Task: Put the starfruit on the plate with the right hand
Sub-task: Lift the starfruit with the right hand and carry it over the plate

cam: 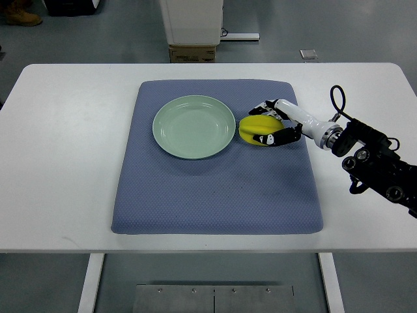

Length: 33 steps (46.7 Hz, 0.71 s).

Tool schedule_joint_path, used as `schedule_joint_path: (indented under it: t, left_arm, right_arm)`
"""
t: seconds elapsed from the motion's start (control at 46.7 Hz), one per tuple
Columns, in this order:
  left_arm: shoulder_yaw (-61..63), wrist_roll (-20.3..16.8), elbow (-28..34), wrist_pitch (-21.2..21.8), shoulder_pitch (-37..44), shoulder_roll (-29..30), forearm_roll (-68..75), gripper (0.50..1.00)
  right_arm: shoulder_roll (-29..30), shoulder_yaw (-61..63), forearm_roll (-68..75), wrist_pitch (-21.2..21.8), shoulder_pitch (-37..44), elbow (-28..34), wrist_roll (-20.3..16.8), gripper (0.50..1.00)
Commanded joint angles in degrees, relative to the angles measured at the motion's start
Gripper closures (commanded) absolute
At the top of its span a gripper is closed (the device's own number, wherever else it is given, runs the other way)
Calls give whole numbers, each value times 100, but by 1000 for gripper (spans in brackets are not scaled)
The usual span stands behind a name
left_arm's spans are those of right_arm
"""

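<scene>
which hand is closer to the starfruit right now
Right. The right hand is wrapped around the starfruit, just right of the plate. The left hand isn't in view.

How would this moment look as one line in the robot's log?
right hand: shut on starfruit | starfruit: on mat, beside plate | plate: empty

We see the right hand (273,124) at centre right of the frame, its fingers wrapped around the starfruit (258,130), which sits just beside the right rim of the plate (193,126). Only a narrow strip of blue mat (215,195) separates them, with nothing lying in it. The plate's face is bare. The lower half of the mat and the white table (65,163) at left stand open.
</scene>
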Motion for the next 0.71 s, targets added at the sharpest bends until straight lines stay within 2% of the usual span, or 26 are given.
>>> schedule_joint_path:
  t: [0.0, 0.171, 0.343, 0.685]
  left_arm:
    - [0, 0, 0, 0, 1, 0, 0, 500]
    - [0, 0, 0, 0, 1, 0, 0, 500]
    - [0, 0, 0, 0, 1, 0, 0, 500]
    - [0, 0, 0, 0, 1, 0, 0, 500]
  right_arm:
    - [9, 33, 30, 0, 130, 1, -24, 1000]
    - [44, 95, 144, 0, 420, 1, -182, 1000]
    - [343, 77, 250, 8, 754, -78, -367, 1000]
    - [1222, -125, 294, 8, 1132, -553, -455, 1000]
